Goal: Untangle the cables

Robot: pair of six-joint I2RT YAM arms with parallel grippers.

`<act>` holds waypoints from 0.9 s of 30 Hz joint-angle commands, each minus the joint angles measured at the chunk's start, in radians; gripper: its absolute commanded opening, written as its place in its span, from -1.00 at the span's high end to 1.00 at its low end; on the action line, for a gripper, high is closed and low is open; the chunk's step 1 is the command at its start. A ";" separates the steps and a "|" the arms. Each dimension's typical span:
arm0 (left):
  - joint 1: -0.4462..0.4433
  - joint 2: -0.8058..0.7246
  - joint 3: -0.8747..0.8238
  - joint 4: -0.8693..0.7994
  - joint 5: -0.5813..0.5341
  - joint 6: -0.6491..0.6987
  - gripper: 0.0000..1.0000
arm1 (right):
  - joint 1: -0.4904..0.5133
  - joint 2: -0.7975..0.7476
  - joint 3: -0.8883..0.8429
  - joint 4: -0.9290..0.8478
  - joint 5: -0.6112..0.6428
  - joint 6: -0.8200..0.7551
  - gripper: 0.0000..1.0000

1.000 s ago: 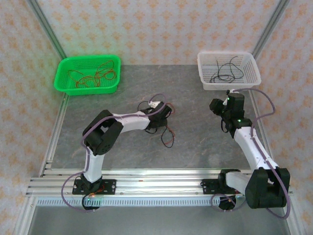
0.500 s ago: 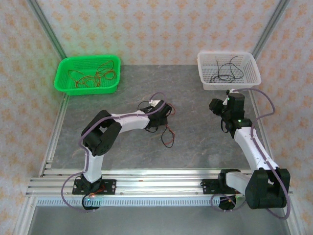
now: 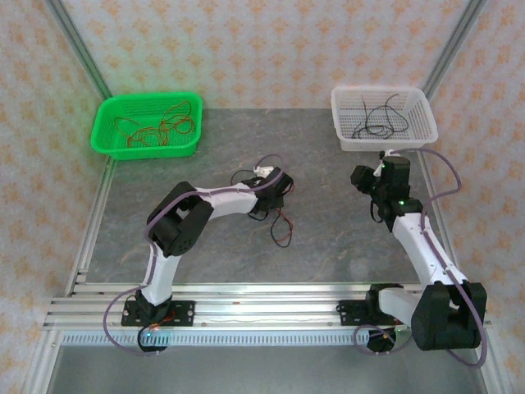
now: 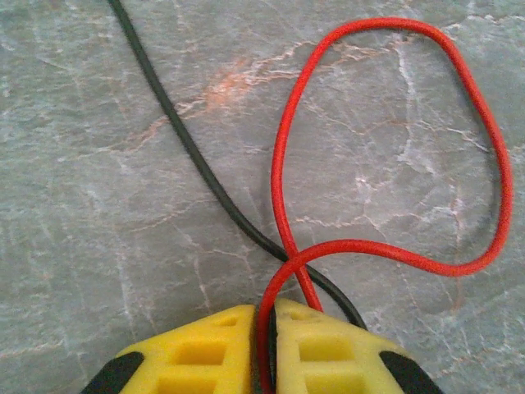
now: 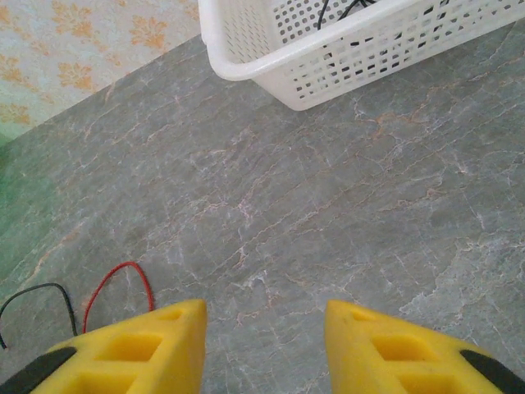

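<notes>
The left gripper [image 4: 267,316] is pressed together on the red cable [image 4: 279,164] near the middle of the table [image 3: 328,246]. Its yellow fingers [image 4: 205,345] all but touch, with the red strand pinched in the slit between them. Beyond the tips the red cable crosses itself and swings out in a wide loop lying flat on the grey stone-patterned surface. The black cable [image 4: 176,139] runs in from the far left, passes under that crossing and goes behind the right-hand finger; whether it is pinched too I cannot tell.

The right gripper [image 5: 262,316] hangs over bare table just near of the white basket [image 5: 271,49], its fingers spread apart with nothing between them. To its left lies open surface as far as the two cables. The white basket sits at the far right corner and holds black cables [image 3: 377,123]; the green basket [image 3: 107,135] sits at the far left, against the left edge, with red cables [image 3: 156,130] inside. A bare strip separates the baskets — and another lies between the loop and the aluminium rail [image 3: 271,305] along the near edge.
</notes>
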 commanded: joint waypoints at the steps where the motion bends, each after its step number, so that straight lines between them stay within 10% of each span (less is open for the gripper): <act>1: 0.003 0.008 -0.024 -0.053 -0.055 0.007 0.85 | 0.003 -0.015 -0.016 0.027 -0.006 -0.006 0.16; 15: -0.108 -0.208 0.165 -0.298 -0.219 0.089 1.00 | 0.017 0.013 -0.058 0.077 -0.155 0.038 0.16; 27: -0.130 -0.399 0.225 -0.346 -0.150 0.141 1.00 | 0.229 0.067 -0.129 0.321 -0.365 0.145 0.13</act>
